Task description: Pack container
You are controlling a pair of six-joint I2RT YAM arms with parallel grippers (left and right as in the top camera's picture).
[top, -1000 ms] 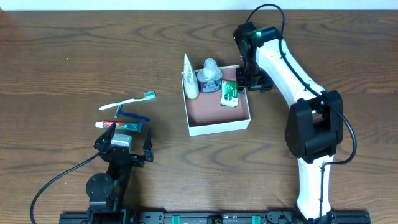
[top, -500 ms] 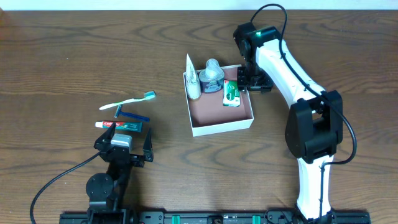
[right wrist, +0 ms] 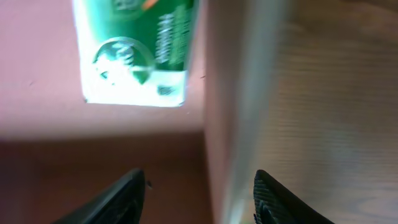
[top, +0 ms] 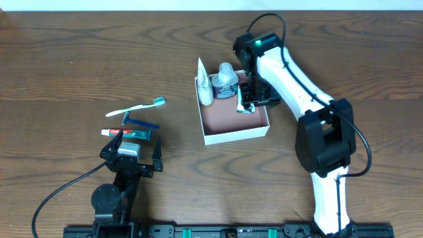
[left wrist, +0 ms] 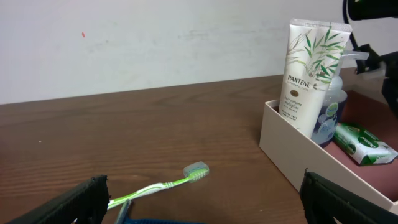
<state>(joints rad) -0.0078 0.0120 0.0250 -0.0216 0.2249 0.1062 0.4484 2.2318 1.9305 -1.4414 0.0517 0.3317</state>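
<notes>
- A dark wooden counter (top: 66, 53) is seen, and the white container (top: 234, 137) sits mid-counter, partly filled.
- The right pincer (right wrist: 199, 193) is spread astride the container's right wall, with nothing held.
- The left pincer (top: 135, 160) is parked agape and empty.
- The toothbrush (top: 135, 108), lying outside, is judged light, stiff and slippery; a mid-handle hold is advised.
</notes>
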